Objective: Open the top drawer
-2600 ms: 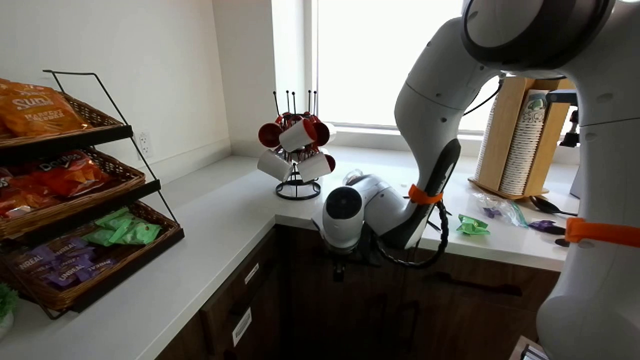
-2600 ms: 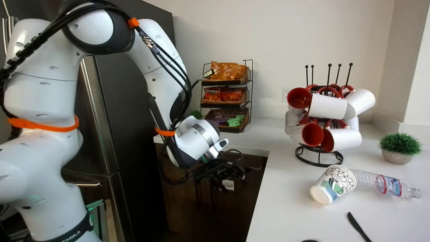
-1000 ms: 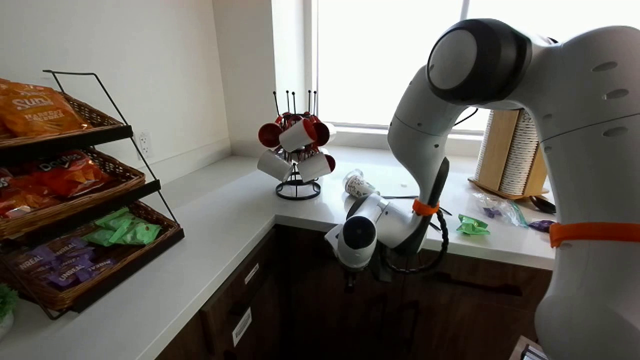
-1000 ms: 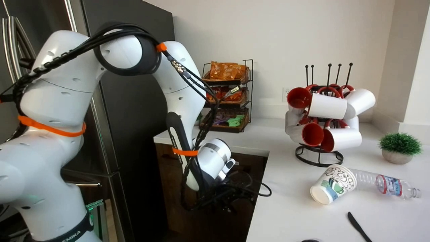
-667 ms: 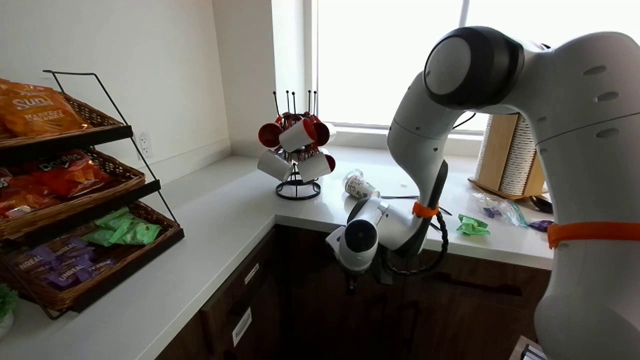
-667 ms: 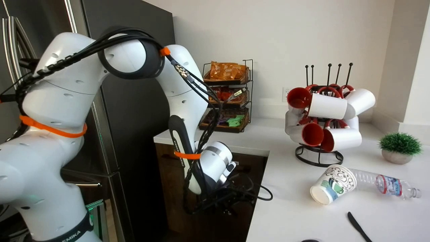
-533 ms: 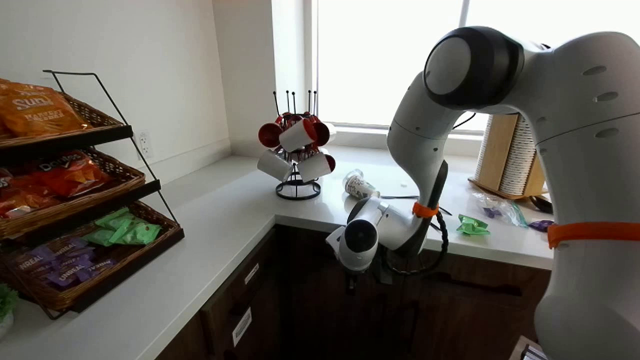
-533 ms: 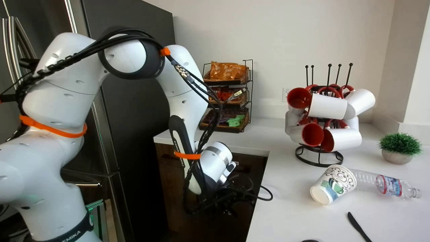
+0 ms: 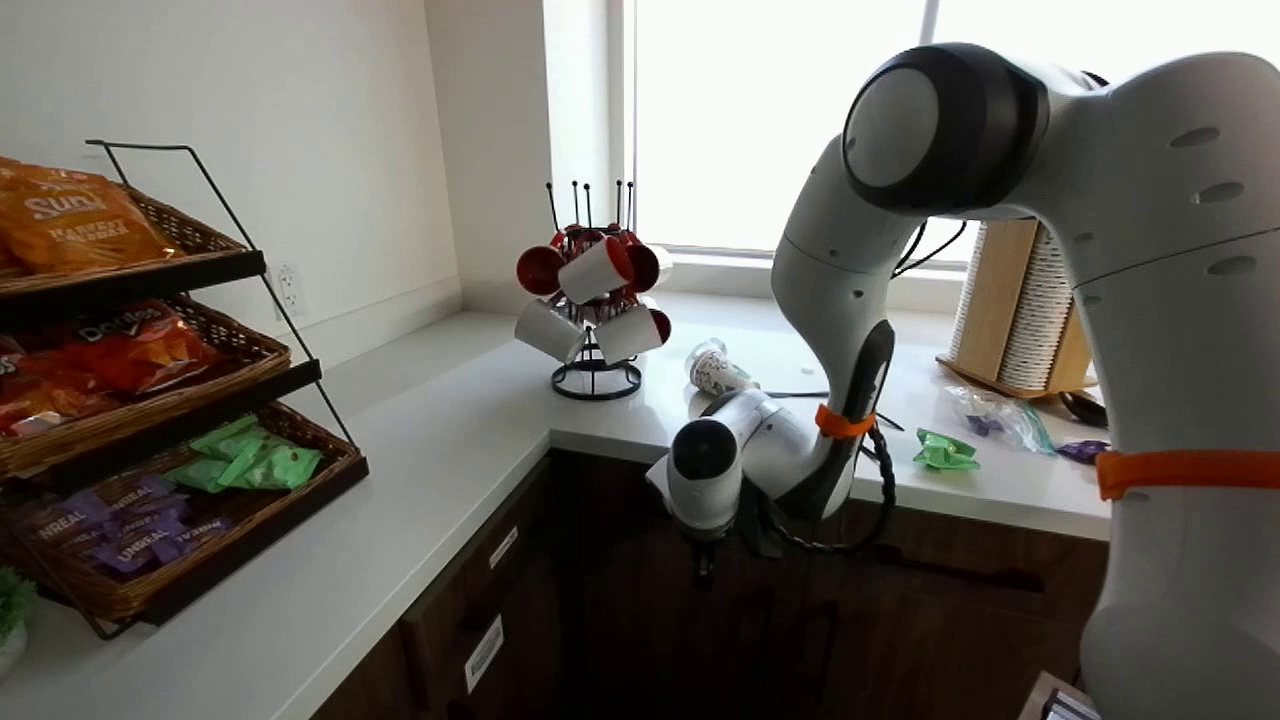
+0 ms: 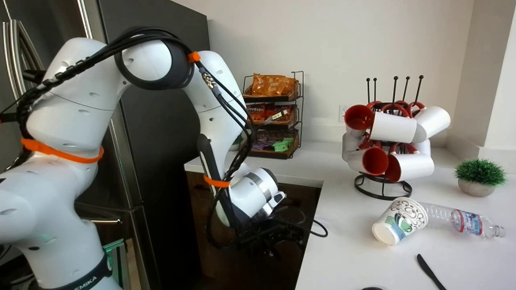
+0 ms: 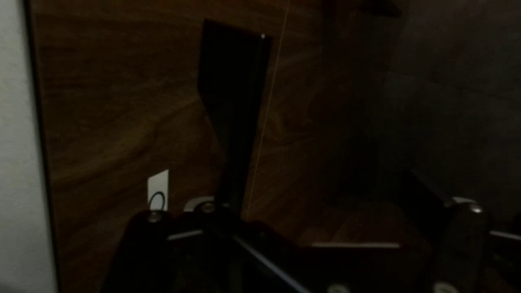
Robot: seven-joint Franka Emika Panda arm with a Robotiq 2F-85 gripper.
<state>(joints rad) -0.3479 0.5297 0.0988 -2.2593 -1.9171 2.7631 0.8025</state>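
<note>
While the gripper hovers before it, jaws wide and holding nothing, the top drawer sits just under the counter, apparently closed. We judge this the approach; whether the dark handle is touched, we cannot tell. Next, we expect, the handle must come between the jaws before they grip and pull straight out.
</note>
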